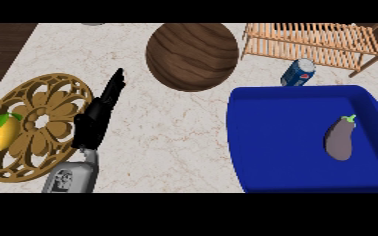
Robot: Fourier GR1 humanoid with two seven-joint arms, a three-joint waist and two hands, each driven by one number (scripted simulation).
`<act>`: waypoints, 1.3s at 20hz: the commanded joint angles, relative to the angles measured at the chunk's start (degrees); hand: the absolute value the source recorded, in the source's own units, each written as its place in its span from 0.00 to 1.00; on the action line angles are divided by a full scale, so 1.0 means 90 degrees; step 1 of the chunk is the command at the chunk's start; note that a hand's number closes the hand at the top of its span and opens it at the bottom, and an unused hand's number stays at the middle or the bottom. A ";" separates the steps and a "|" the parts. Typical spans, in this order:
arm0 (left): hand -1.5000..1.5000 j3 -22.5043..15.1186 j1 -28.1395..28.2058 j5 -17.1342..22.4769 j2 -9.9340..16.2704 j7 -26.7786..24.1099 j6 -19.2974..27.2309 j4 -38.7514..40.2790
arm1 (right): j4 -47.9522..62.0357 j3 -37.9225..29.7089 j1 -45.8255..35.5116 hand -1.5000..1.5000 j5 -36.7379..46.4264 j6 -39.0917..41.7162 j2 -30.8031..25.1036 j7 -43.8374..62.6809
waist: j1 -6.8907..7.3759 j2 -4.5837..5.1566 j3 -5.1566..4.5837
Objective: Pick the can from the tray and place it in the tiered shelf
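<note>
A blue and white can (299,73) lies tilted on the counter between the blue tray (273,145) and the wooden tiered shelf (310,42) at the back right. The can is outside the tray, just past its far rim and in front of the shelf. No hand touches it. My left hand (96,117) stands at the left with straight fingers pointing away, holding nothing. My right hand is not in the picture.
A purple eggplant (340,138) lies in the tray's right part. A round dark wooden board (193,55) sits at the back centre. A carved round wooden trivet (40,125) lies at the left, with a yellow-green fruit (7,130) at its left edge.
</note>
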 commanded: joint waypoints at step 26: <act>0.50 0.0128 0.0287 0.0047 -0.0013 -0.0131 0.0047 -0.0015 | -0.5397 -0.3676 0.3757 0.00 -0.3287 0.4631 -0.2557 0.2639 | -0.0328 -0.0071 0.0005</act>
